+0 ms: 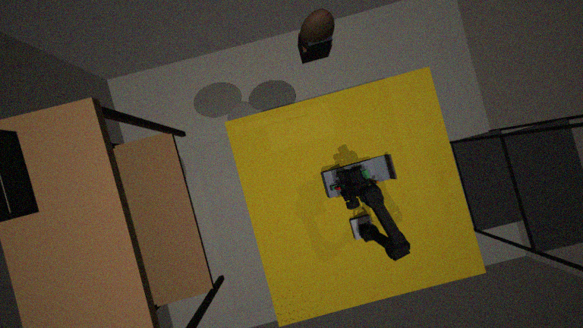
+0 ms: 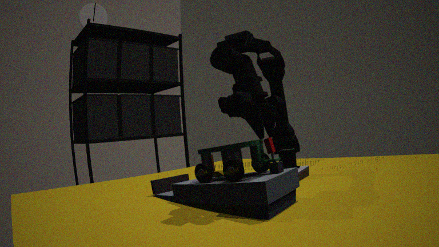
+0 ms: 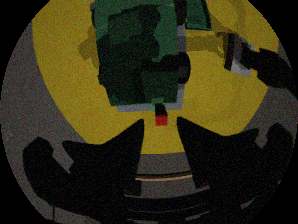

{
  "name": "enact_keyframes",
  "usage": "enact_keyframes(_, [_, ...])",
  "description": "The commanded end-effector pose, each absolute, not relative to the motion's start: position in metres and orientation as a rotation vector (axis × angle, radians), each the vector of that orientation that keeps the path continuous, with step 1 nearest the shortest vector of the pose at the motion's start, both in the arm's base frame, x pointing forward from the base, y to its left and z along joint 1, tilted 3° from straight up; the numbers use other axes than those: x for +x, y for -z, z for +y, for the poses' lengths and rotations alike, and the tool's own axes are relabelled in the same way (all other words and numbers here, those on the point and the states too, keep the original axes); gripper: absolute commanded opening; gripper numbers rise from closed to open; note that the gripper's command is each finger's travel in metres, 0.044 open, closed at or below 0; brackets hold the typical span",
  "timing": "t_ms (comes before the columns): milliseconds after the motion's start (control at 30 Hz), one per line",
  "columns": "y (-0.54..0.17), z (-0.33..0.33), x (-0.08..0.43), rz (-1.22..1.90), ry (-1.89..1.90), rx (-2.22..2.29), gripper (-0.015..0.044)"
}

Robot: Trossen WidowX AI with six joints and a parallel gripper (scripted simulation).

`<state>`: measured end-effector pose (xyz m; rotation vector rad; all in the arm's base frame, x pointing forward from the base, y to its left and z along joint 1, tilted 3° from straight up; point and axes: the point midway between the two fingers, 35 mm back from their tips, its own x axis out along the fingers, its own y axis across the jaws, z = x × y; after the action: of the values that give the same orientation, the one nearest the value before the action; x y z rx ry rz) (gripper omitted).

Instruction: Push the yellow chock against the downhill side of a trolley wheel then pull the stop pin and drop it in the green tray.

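The trolley [image 2: 230, 147] [image 3: 165, 85] stands on the ramp [image 2: 282, 188] [image 1: 385, 166]. The red-headed stop pin [image 2: 270, 145] [image 3: 161, 120] [image 1: 338, 188] stands in its holder at the uphill end. My gripper [image 2: 266, 136] [image 3: 160, 121] is part-way open and empty, pointing down just above the pin head, which shows between the fingertips in the wrist view. The chock's orange handle [image 2: 212, 160] does not show beside the downhill wheels in the exterior view; whether its base touches a wheel I cannot tell. The green tray [image 3: 198, 16] is partly in the wrist view, beside the trolley.
The arm base's pale plate [image 1: 355, 228] [image 3: 241, 65] is on the same side of the ramp as the tray. A raised stop board [image 2: 170, 183] [image 1: 390, 166] closes the ramp's downhill end. A dark shelf rack [image 2: 128, 83] stands behind, off the yellow mat [image 1: 285, 162] [image 2: 368, 196].
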<state>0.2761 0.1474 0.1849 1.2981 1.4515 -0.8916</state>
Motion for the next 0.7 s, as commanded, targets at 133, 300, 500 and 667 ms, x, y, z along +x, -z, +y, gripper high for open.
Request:
enact_keyframes(133, [-0.176, 0.150, 0.276, 1.454, 0.900, 1.302, 0.0190])
enact_keyframes(300, [-0.169, 0.152, 0.277, 1.454, 0.900, 1.302, 0.0190])
enact_keyframes(500, [-0.161, 0.155, 0.277, 1.454, 0.900, 1.302, 0.0190])
enact_keyframes(667, [-0.154, 0.157, 0.277, 1.454, 0.900, 1.302, 0.0190])
